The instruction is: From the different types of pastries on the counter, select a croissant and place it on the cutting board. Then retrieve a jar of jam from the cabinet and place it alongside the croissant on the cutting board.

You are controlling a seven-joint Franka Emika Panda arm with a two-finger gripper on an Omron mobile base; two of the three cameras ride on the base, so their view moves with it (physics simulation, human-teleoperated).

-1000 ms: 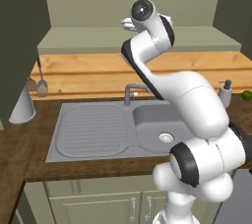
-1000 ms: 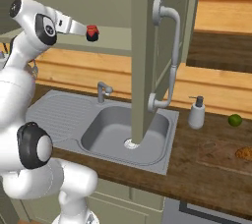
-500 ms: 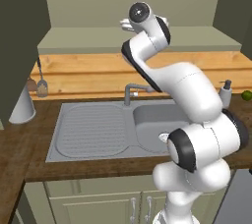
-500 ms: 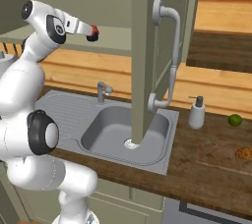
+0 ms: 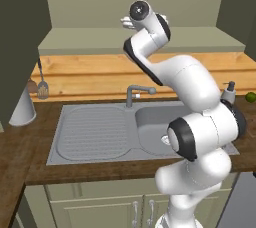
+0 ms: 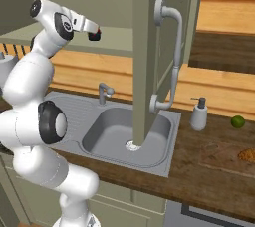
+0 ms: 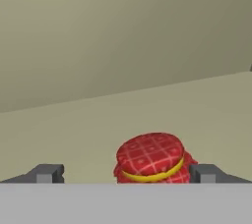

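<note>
Since a second ago my gripper (image 6: pixel 94 34) has reached further into the cabinet (image 6: pixel 144 47), open around the jar of jam (image 6: pixel 95 35), high above the sink (image 6: pixel 124 131). Further right I see the croissant (image 6: pixel 246 155) lying on the cutting board (image 6: pixel 219 159) on the counter (image 6: pixel 209 181).

Jar of jam (image 7: pixel 151 160): lower body cut off at frame bottom. Croissant (image 6: pixel 246 155): too small for detail; cutting board (image 6: pixel 219 156) edges faint.
</note>
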